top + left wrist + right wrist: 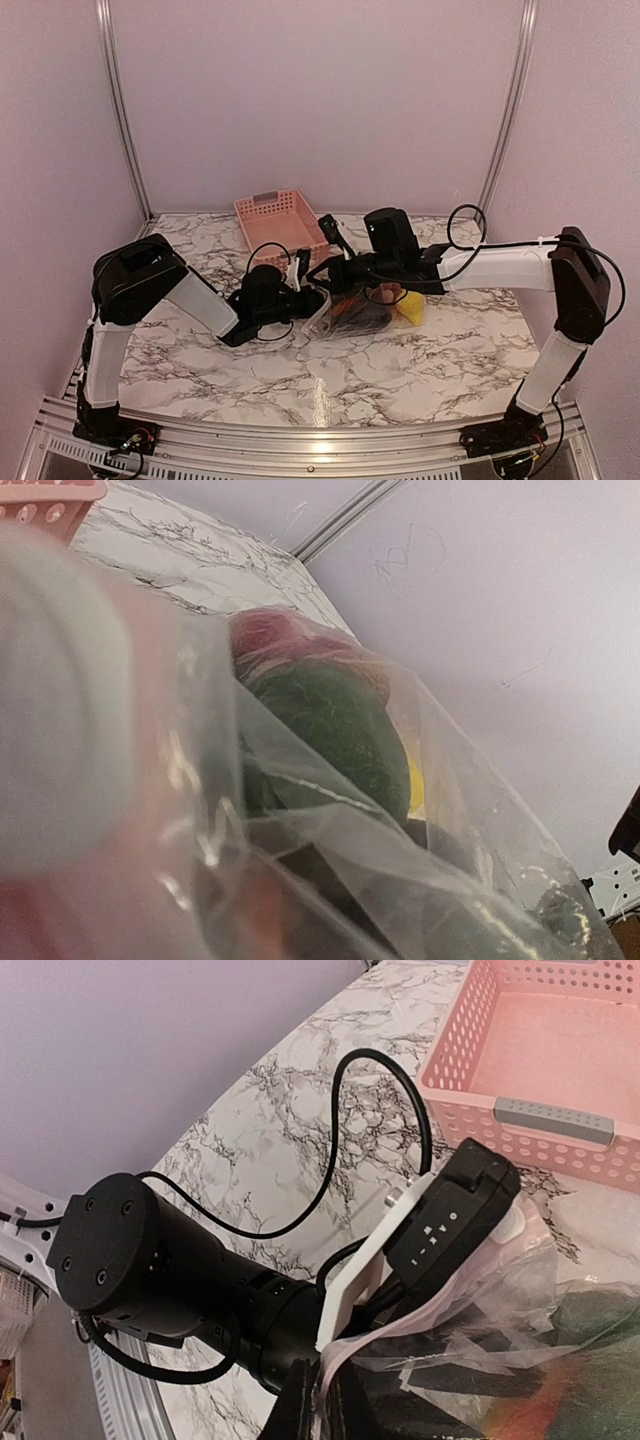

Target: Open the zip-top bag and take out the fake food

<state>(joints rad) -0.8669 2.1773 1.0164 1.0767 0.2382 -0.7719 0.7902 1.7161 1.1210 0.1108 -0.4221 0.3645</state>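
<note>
Clear crinkly plastic is basically the whole story. The bag (352, 318) lies on the marble table (420, 385) around the middle, a bit nearer than the pink basket (280, 222). Both arms meet at the bag's left end.

All the toy food (385, 308) is inside the bag. From overhead you mostly get a dark lump, plus a yellow fruit (409, 311) at the bag's right end. The left wrist camera is shoved right up against the plastic. It shows a dark green fruit (340, 725) in the middle, with a pink-red fruit (268, 632) just beyond it and touching it. A sliver of the yellow one peeks out behind the green.

Right gripper (325, 1405): fingers closed, with a fold of the bag's edge pinched between them, right at the bottom of its own camera view.

Left gripper (308, 292): comes in from the left and sits at that same end of the bag, with plastic draped over its tip. One of its fingers (60, 710) is just a big blur in its own view, so I honestly can't tell if it's open or gripping anything.
</note>
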